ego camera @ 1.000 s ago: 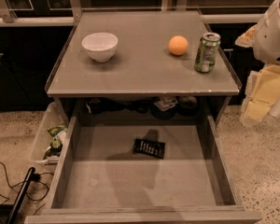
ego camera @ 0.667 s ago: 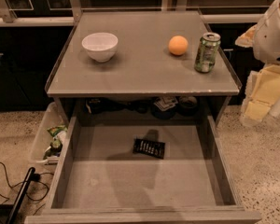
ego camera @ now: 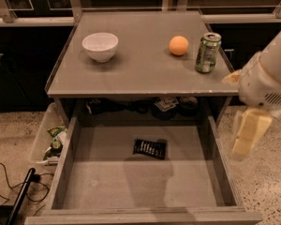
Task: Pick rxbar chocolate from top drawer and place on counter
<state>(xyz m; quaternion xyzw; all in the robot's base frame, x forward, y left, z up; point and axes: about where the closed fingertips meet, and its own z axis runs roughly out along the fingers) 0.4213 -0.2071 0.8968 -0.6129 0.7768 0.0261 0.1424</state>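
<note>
Gripper (ego camera: 247, 134) on the far right, just outside the right wall of the top drawer (ego camera: 131, 186), touching nothing. Dropped lower than a second ago, when up level with the counter (ego camera: 145, 71) edge. Can't tell if clamped or loose. Rxbar chocolate (ego camera: 150, 148) flat on the drawer floor, near the back, about mid-width, same spot as before. Nothing else budged either: white bowl (ego camera: 100, 46), orange ball (ego camera: 179, 45) and green can (ego camera: 207, 52) up on the counter.
</note>
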